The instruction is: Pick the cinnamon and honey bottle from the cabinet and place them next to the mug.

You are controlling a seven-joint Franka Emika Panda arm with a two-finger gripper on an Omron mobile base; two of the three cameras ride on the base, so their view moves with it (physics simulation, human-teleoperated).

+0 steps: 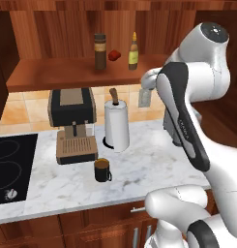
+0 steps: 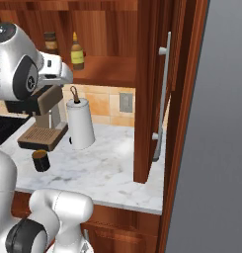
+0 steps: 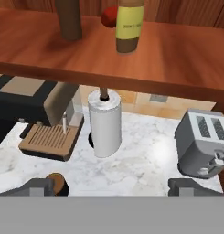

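Note:
The cinnamon [image 1: 100, 51] stands upright on the cabinet shelf [image 1: 52, 72], with the honey bottle [image 1: 133, 52] a little to its right. In the hand view the honey bottle [image 3: 129, 25] is straight ahead above my gripper [image 3: 114, 186], and the cinnamon [image 3: 69, 18] is up to its left. The gripper is open, its two fingertips far apart with nothing between them, and it hovers a little above and in front of the shelf. The mug [image 1: 102, 170] sits on the marble counter in front of the coffee machine, also low at the left in the hand view as the mug [image 3: 56, 183].
A small red lump [image 1: 113, 54] lies between the two containers on the shelf. A coffee machine [image 1: 72, 123] and a paper towel roll [image 1: 116, 125] stand on the counter, a toaster [image 3: 202, 141] to the right, a black stove [image 1: 11, 169] to the left. A tall cabinet side [image 2: 144, 99] closes the right.

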